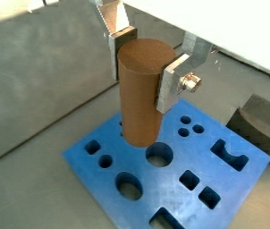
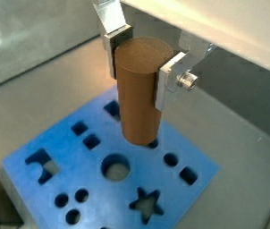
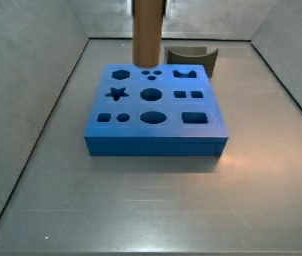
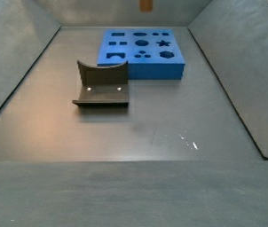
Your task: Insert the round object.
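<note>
My gripper (image 1: 147, 67) is shut on the round object, a brown wooden cylindrical peg (image 1: 140, 98), and holds it upright by its top end; both wrist views show this (image 2: 146, 67). The peg (image 2: 140, 98) hangs above the blue block (image 1: 215, 170), its lower end near a round hole (image 1: 159, 154). In a side view the peg (image 3: 146, 30) stands over the block's far edge (image 3: 154, 143), and the gripper is cut off above. Another side view shows only the peg's tip (image 4: 146, 5) above the block (image 4: 143, 69).
A dark curved grey-brown piece (image 4: 101, 84) lies on the floor beside the block; it also shows behind the block (image 3: 190, 55) and in a wrist view (image 1: 263, 121). Grey walls enclose the floor. The block has several differently shaped holes, including a star (image 3: 115, 94).
</note>
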Robot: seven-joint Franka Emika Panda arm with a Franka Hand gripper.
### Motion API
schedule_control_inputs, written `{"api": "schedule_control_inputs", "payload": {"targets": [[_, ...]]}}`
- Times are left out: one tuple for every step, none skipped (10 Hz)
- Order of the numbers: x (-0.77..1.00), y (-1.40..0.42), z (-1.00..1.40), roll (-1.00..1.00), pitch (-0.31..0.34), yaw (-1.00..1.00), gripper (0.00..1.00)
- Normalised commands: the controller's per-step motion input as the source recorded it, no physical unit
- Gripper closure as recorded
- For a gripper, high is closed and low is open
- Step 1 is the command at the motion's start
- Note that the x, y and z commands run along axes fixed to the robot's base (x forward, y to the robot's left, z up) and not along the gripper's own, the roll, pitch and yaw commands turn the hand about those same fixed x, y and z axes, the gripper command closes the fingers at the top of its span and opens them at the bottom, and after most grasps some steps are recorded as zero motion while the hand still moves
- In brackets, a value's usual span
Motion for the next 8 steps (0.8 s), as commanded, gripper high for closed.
{"api": "schedule_control_inputs", "payload": {"targets": [[0.00, 0.31, -1.00, 0.07, -0.069, -0.04, 1.00], [0.00, 0.32, -0.99, 0.03, -0.076, -0.05, 1.00], [0.00, 0.26, -0.95, 0.00, -0.096, -0.13, 1.00], [0.00, 0.20, -0.81, 0.00, -0.074, -0.11, 1.00], [0.02, 0.09, -0.51, 0.00, 0.000, -0.11, 1.00], [0.05, 0.08, -0.35, 0.00, 0.000, -0.10, 1.00], [0.07, 0.11, -0.24, 0.00, 0.026, -0.08, 1.00], [0.14, 0.12, -0.18, 0.00, 0.050, -0.04, 1.00]]}}
